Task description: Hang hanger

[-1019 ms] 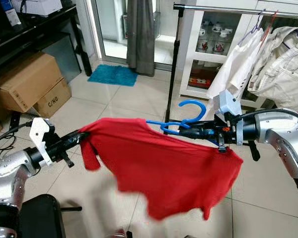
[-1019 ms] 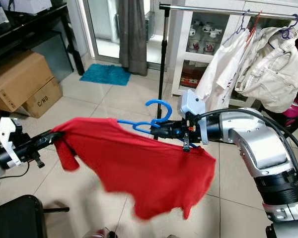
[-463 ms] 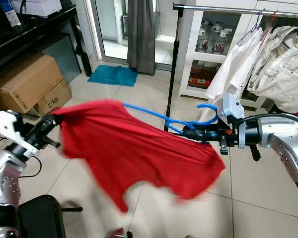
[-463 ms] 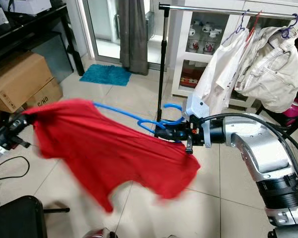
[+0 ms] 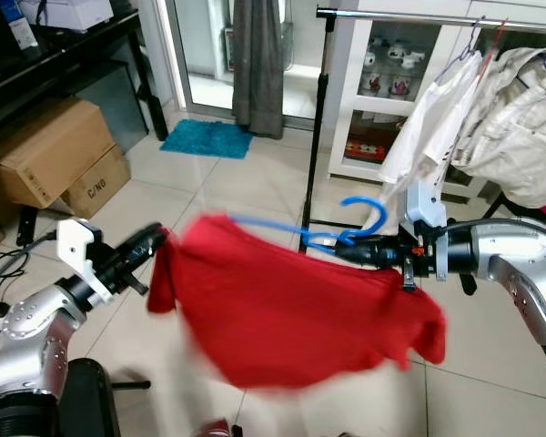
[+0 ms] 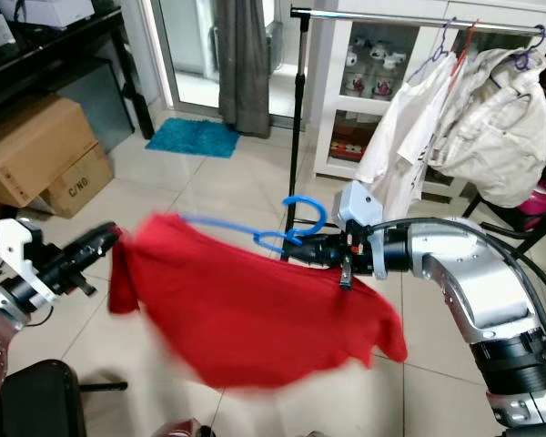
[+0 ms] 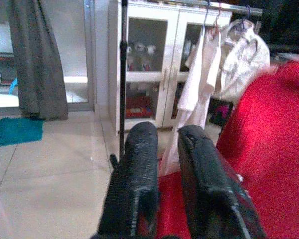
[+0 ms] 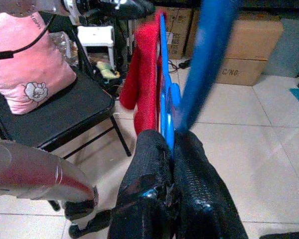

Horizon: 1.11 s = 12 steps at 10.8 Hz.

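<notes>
Left claw: open just beside the sleeve end of the red shirt, held out over the tiled floor beside the cardboard boxes. Compared with half a second ago, this end is lowered and drawn inward; the cloth, then stretched wide and high, now sags in a loose fold.

Red shirt: partly threaded on the blue hanger; one hanger arm is seen bare above the collar side, so the garment is judged not yet fully seated.

Blue hanger: hook upright now, where it was tipped flat half a second ago. It is held in mid-air, well apart from and below the rail.

Right claw: fingers pressed shut on the hanger at the base of the hook, as confirmed in the right wrist view.

Clothes rail: white garments are hung at its right end; the left stretch is bare. Hanging is judged not yet begun.
</notes>
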{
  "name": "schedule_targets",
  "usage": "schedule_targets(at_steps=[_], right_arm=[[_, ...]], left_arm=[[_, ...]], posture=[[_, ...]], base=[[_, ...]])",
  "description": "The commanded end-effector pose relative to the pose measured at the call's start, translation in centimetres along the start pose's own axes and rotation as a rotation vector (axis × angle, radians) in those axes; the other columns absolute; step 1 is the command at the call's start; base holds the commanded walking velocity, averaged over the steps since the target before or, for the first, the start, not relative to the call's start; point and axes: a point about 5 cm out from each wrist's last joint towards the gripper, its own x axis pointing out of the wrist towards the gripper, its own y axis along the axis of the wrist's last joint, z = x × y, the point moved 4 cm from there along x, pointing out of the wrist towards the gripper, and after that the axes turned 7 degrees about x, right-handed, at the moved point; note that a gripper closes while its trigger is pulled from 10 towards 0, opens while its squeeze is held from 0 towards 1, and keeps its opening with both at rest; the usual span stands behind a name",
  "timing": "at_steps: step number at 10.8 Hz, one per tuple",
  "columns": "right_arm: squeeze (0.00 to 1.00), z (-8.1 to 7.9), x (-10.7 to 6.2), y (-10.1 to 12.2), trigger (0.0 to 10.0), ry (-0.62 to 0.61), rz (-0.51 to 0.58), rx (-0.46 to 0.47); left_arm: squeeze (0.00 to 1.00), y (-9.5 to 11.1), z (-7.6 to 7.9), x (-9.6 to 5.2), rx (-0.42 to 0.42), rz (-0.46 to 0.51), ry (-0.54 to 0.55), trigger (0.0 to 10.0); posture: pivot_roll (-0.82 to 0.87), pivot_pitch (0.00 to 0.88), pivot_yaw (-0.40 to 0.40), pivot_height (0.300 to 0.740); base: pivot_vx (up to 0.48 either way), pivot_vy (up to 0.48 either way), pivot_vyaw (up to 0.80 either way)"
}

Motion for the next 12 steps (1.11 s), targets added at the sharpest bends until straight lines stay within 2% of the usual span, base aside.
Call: schedule_targets(at_steps=[1,2,3,4,5,6,7,8,9,10,11,12], right_arm=[[0.00,0.2,-0.4,0.4,0.0,-0.023,0.002,-0.010],[0.00,0.7,-0.7,0.0,0.0,-0.069,0.006,0.002],[0.00,1.4,-0.9,-0.9,0.0,-0.151,0.013,0.022],[0.00,2.2,-0.9,-2.8,0.0,-0.301,0.033,0.072],[0.00,2.8,-0.6,-5.1,0.0,-0.463,0.092,0.212],[0.00,3.1,-0.3,-6.2,0.0,-0.540,0.112,0.279],[0.00,3.6,0.3,-8.2,0.0,-0.735,0.194,0.407],[0.00,4.2,0.5,-9.8,0.0,-0.902,0.216,0.487],[0.00,4.5,0.7,-10.7,10.0,-0.997,0.202,0.537],[0.00,5.2,0.6,-11.8,10.0,-1.129,0.178,0.561],[0.00,5.3,0.7,-12.3,10.0,-1.156,0.146,0.565],[0.00,5.1,1.0,-12.2,10.0,-1.200,0.125,0.520]], left_arm=[[1.00,0.9,-0.4,-0.2,0.021,0.020,0.016,10.0],[1.00,-0.1,0.0,-0.9,-0.030,-0.015,0.052,10.0],[1.00,-2.1,1.1,-1.5,-0.047,-0.121,0.078,10.0],[1.00,-4.0,3.0,-2.1,-0.116,-0.225,0.103,10.0],[0.05,-3.8,3.9,-1.2,-0.077,-0.227,0.168,10.0],[0.00,-2.8,4.4,-0.4,-0.047,-0.172,0.153,10.0],[0.00,-1.5,4.7,1.6,0.024,-0.163,0.157,10.0],[0.00,-1.6,4.1,2.5,0.051,-0.198,0.223,10.0],[0.00,-1.8,3.4,2.8,0.046,-0.222,0.282,10.0],[0.00,-2.0,3.0,3.0,0.063,-0.222,0.321,10.0],[0.00,-2.5,2.8,2.6,0.080,-0.246,0.332,10.0],[0.00,-3.5,2.4,1.5,0.062,-0.282,0.409,10.0]], posture=[[-0.07,0.000,0.036,0.740],[-0.06,0.000,0.037,0.740],[-0.05,0.000,0.040,0.740],[-0.04,0.000,0.038,0.740],[-0.02,0.000,-0.004,0.740],[-0.03,0.000,-0.015,0.740],[-0.02,0.000,0.001,0.740],[-0.03,0.000,0.012,0.740],[-0.04,0.000,0.020,0.740],[-0.03,0.000,0.018,0.740],[-0.03,0.000,-0.001,0.740],[-0.02,0.000,-0.007,0.740]], base=[[0.000,0.000,0.00],[0.000,0.000,0.00],[0.000,0.000,0.00],[0.000,0.000,0.00],[0.000,0.000,0.00],[0.000,0.000,0.00],[0.000,0.000,0.00],[0.000,0.000,0.00],[0.000,0.000,0.00],[0.262,0.000,0.00],[0.289,0.000,0.00],[0.364,0.000,0.00]])
